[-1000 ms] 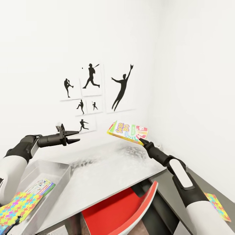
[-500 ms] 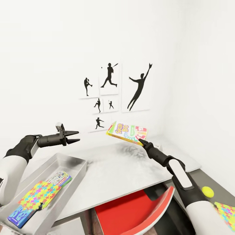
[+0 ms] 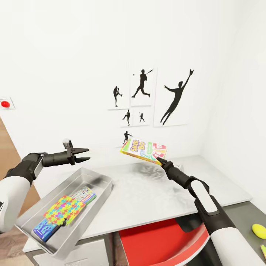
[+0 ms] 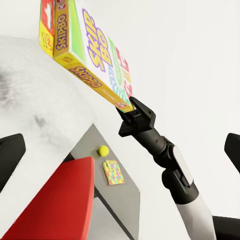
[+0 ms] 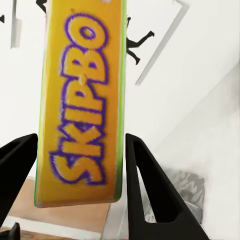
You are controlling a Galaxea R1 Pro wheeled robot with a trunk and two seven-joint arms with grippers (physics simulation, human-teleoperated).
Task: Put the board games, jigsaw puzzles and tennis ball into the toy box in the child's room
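Yellow-orange-green SKIP BO box (image 3: 144, 149) with purple lettering; multicoloured puzzle (image 3: 65, 210) over a blue game box (image 3: 45, 229) in the grey toy box (image 3: 99, 195); yellow-green ball (image 3: 259, 231); red chair (image 3: 162, 244).

Your arms wear glossy white shells that give way to black joints and slim black wrists. Behind the right gripper (image 3: 159, 160), a white panel is set into the black forearm. The left gripper (image 3: 85, 154) ends in pointed black fingers.
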